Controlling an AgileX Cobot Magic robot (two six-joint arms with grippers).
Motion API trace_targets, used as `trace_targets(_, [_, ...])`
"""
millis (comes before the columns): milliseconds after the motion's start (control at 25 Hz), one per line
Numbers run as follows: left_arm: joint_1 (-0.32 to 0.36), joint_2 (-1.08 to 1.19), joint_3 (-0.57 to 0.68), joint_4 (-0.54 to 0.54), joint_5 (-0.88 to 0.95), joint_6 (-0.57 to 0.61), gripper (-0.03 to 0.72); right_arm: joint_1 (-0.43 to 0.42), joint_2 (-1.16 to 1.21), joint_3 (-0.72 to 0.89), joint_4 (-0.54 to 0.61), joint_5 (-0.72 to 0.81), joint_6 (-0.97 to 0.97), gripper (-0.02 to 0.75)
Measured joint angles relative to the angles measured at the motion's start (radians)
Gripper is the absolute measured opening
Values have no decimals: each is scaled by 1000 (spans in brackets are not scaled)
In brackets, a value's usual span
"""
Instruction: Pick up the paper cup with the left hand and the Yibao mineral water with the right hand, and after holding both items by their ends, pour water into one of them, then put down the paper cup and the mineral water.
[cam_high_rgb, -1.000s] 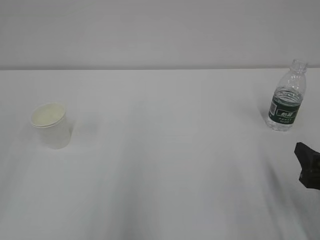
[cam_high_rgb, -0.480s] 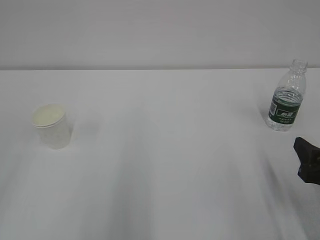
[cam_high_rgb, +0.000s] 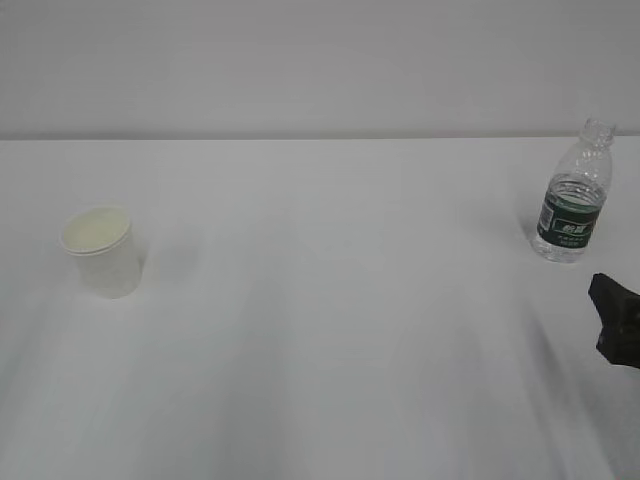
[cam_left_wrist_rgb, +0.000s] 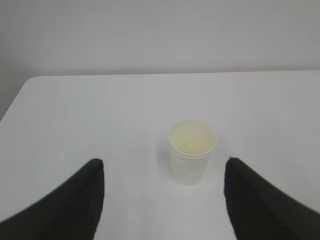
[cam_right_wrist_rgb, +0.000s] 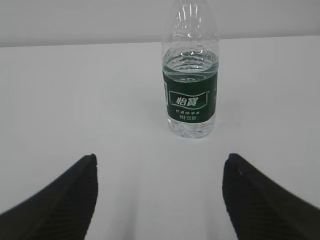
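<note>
The small white tapered paper cup (cam_left_wrist_rgb: 192, 151) is centred ahead of the spread black left hand (cam_left_wrist_rgb: 162, 200), the clear ribbed green-labelled Yibao mineral water (cam_right_wrist_rgb: 190, 82) ahead of the spread right hand (cam_right_wrist_rgb: 160, 197); both stand ungrasped on the white surface (cam_high_rgb: 330, 300), lined up for approach

Paper cup (cam_high_rgb: 101, 251): small, white and tapered, with a cream-coloured inside and a doubled rim line, standing upright and mouth-up on the left side of the white table, untouched; in the left wrist view the paper cup (cam_left_wrist_rgb: 192, 158) stands centred ahead. Yibao mineral water (cam_high_rgb: 573, 193): small, clear, ribbed plastic bottle without a cap, dark green label band with white characters, upright at the far right, well apart from the cup. In the right wrist view the bottle (cam_right_wrist_rgb: 190, 75) shows water reaching about the label's top edge.
</note>
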Motion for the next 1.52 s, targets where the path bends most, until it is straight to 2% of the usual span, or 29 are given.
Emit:
trace_targets(840, [-3, 379, 10, -50, -238, 0, 530, 0, 0, -18, 0, -2, 2, 589])
trace_targets(1200, [-160, 631, 10, -42, -411, 0, 530, 0, 0, -18, 0, -2, 2, 589])
trace_targets(1520, [-172, 658, 34, -42, -489, 0, 529, 0, 0, -18, 0, -2, 2, 589])
